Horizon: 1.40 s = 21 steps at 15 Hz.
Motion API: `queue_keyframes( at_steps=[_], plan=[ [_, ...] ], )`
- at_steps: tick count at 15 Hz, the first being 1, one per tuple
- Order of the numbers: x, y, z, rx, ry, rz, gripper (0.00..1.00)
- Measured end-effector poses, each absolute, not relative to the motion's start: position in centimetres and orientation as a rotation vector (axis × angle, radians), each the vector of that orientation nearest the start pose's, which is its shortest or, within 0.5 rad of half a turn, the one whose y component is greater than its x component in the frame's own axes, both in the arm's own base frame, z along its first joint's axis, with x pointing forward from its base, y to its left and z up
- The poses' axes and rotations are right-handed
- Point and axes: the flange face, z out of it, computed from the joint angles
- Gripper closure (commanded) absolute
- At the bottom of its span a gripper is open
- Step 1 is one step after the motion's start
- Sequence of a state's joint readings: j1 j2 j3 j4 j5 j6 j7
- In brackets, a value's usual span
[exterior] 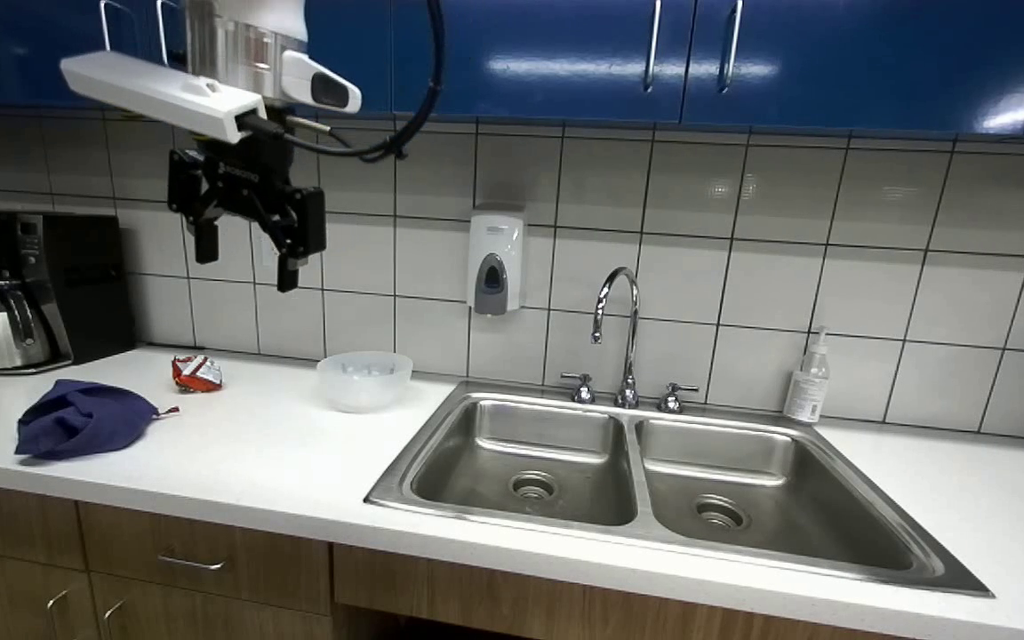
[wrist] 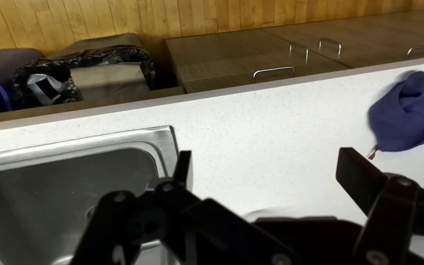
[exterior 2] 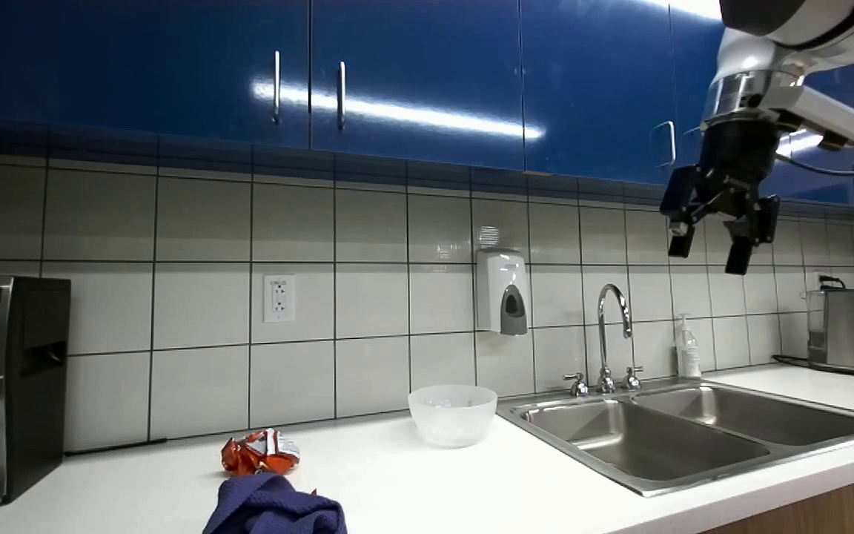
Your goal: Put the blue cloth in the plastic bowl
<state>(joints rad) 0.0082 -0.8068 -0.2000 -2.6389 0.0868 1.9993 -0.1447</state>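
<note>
Blue cloth [exterior: 85,422], one: dark blue-violet, crumpled, small red tag [exterior: 167,412] at one end. Long axis roughly along the front edge of the desk [exterior: 254,444], tag end toward the sink [exterior: 639,471]. Location: on desk, near a red-and-silver wrapper [exterior: 197,374], well apart from the plastic bowl [exterior: 363,391]. Gripper [exterior: 247,260]: jaws apart, high above desk. Cloth cut off at right in wrist view; black-bagged bin [wrist: 145,66] shown there only.

white bench [exterior: 254,436]: below gripper [exterior: 247,271] | coffee maker [exterior: 85,276], crumpled blue cloth [exterior: 85,420]: left of gripper in both exterior views | red-white packet [exterior 2: 258,452], plastic bowl [exterior 2: 453,425]: lower than gripper
</note>
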Motion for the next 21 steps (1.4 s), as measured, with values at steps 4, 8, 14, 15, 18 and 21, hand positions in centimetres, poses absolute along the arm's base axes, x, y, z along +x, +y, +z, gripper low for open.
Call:
queue_keyframes(
  at_steps=[4, 8, 14, 15, 18, 21],
  plan=[
    [34.2, -1.6, 46.9, -2.962, -0.131, -0.238, 0.0],
    [35.6, 2.0, 45.2, -2.978, -0.284, -0.234, 0.0],
    [36.4, 7.7, 43.5, -2.978, -0.478, -0.215, 0.0],
    [36.4, 8.7, 43.3, -2.978, -0.513, -0.222, 0.0],
    [36.7, 11.7, 42.8, -2.979, -0.616, -0.255, 0.0],
    [36.9, 14.8, 42.0, -2.968, -0.72, -0.297, 0.0]
  ],
)
